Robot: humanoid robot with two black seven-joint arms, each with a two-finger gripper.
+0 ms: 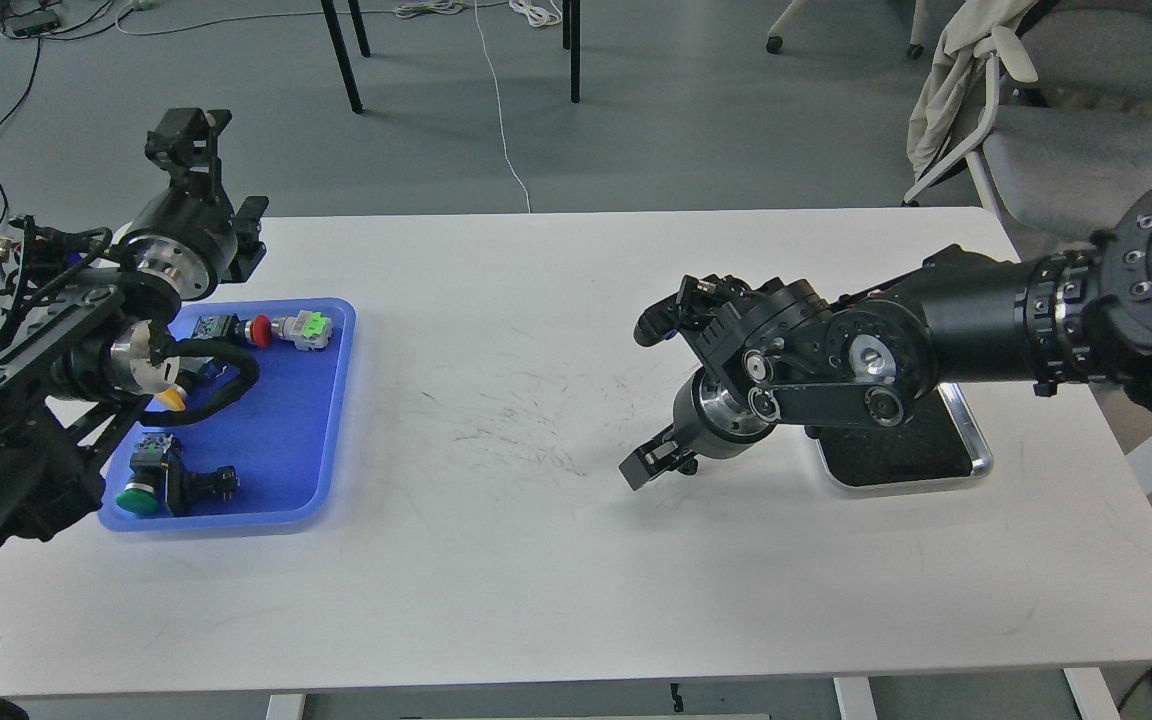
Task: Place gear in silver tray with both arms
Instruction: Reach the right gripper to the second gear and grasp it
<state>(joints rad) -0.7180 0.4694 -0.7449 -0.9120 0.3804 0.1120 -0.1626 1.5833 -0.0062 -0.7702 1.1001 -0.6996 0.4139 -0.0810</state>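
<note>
Blue tray [321,400] on white table [556,560]; silver tray [971,440] shiny-rimmed, black inside; arms black.

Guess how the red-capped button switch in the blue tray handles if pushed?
The red-capped switch lies on its side, and its round cap may let it roll a little. It looks rigid and probably light. The blue tray looks smooth, so it may slide.

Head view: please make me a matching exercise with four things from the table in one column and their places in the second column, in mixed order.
Things:
1. silver tray
2. blue tray
3. red-capped button
4. green-capped button

Places:
A. far part of the blue tray
B. left side of the table
C. near corner of the blue tray
D. right side of the table, partly under the right arm

Pairs: 1-D, 2-B, 3-A, 4-C
</note>
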